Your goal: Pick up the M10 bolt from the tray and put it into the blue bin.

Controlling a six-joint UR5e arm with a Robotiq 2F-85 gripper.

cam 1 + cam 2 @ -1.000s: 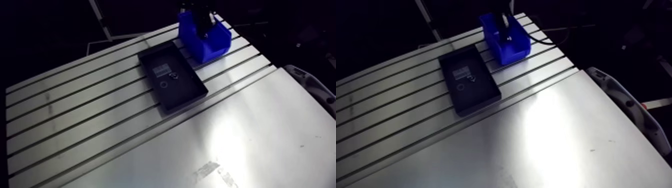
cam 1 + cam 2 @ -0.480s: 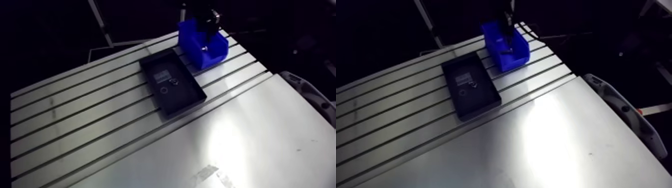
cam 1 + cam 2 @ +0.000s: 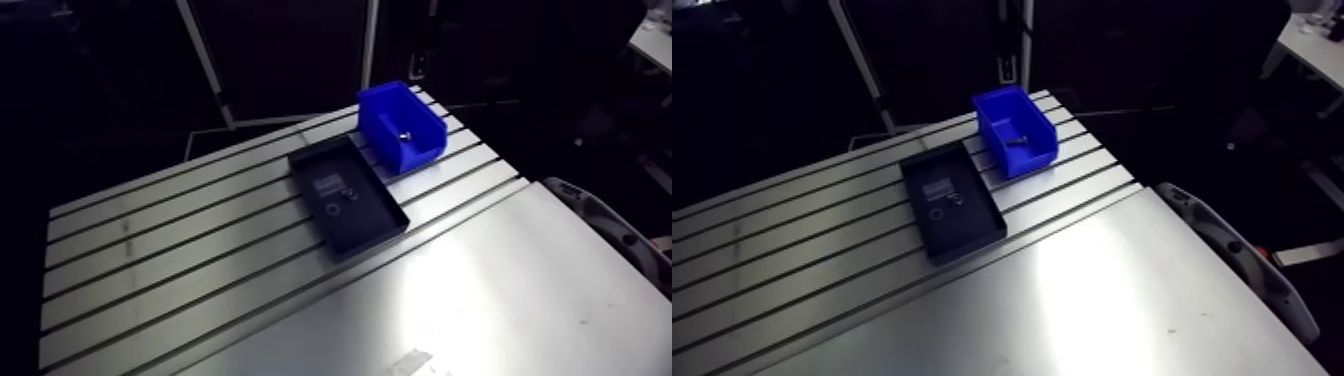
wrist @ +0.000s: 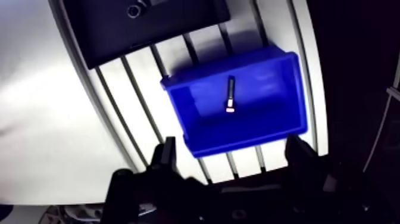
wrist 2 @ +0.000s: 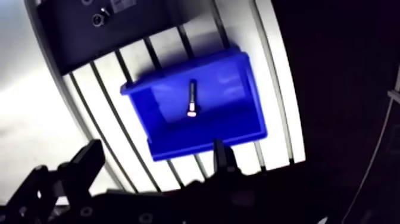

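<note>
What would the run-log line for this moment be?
M10 bolt: lying in blue bin | gripper: open, empty, above bin | tray: holds small parts

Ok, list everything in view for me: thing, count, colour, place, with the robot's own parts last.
Table: one, silver aluminium, slotted; it carries the tray and the bin.
Tray: one, black, flat on the table beside the bin.
Label: one, pale, on the tray's floor.
Small parts: two, dark metal, in the tray next to the label; too small to identify.
Blue bin: one, blue, on the table's slots, under the hand.
Bolt: one, dark with a bright head, lying on the bin's floor.
Curved object: one, pale, at the table's edge; not identifiable.
Hand: one, black, above the bin, fingers open and empty.
</note>
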